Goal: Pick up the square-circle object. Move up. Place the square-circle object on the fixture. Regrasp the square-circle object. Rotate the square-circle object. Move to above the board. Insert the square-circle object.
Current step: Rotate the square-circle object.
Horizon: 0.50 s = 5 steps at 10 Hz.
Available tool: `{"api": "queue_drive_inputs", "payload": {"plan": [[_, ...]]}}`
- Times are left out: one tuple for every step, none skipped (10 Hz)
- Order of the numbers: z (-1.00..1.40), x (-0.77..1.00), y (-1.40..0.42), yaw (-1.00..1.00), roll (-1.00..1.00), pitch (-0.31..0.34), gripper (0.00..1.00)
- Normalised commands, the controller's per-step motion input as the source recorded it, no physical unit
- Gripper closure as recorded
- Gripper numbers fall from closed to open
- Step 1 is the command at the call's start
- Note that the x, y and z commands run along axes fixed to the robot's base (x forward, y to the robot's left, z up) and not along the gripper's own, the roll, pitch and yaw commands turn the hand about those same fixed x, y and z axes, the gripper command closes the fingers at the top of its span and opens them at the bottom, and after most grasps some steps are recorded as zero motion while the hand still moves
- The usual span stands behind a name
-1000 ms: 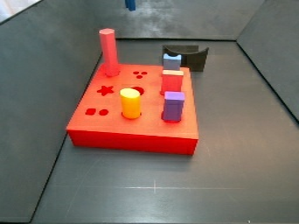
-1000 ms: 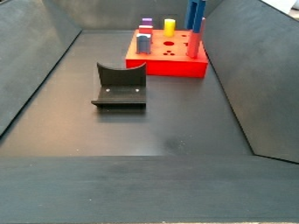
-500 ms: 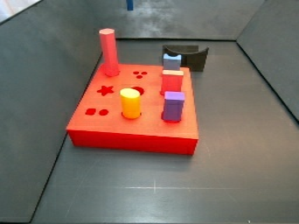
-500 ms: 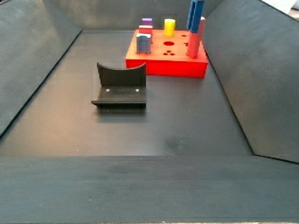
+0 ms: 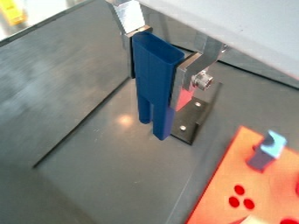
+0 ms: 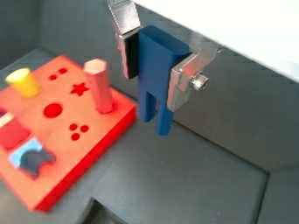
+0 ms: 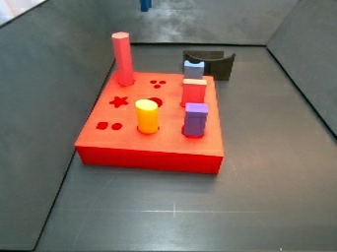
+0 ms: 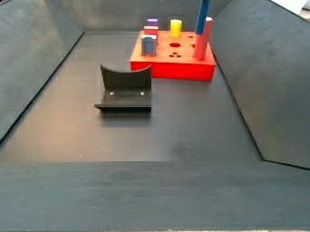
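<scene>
The gripper (image 5: 163, 61) hangs high above the desk (image 7: 263, 197), its jaws pinching the square-circle object (image 5: 153, 83), a long blue bar. The silver fingers (image 6: 187, 74) clamp its upper part, and the bar's long axis runs straight down from the jaws, so its free lower end points at the desk.

By my reading, the coming move turns on how that hanging end lies relative to the board (image 7: 152, 123). In both wrist views the red board sits off to one side of the bar's tip, not beneath it, so the bar is not yet over any hole.

The side views barely show the bar: only a blue sliver at the upper edge in a side view (image 7: 146, 5), above the board's far end near the tall red peg (image 7: 121, 59). They do show what the wrist views lack (the whole layout): the fixture (image 8: 123, 89) standing apart from the board, plus the yellow peg (image 7: 148, 115) and purple peg (image 7: 195, 119) seated in the board.
</scene>
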Motion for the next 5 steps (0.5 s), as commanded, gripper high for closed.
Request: {"api": "queue_drive_inputs", "payload": {"plan": [[0.0,0.01,0.01,-1.0,-0.05,0.048,1.0],[0.0,0.01,0.01,-1.0,-0.06,0.053,1.0],[0.0,0.01,0.01,-1.0,-0.06,0.059,1.0],[0.0,0.01,0.01,-1.0,-0.07,0.067,1.0],[0.0,0.01,0.01,-1.0,-0.09,0.082,1.0]]}}
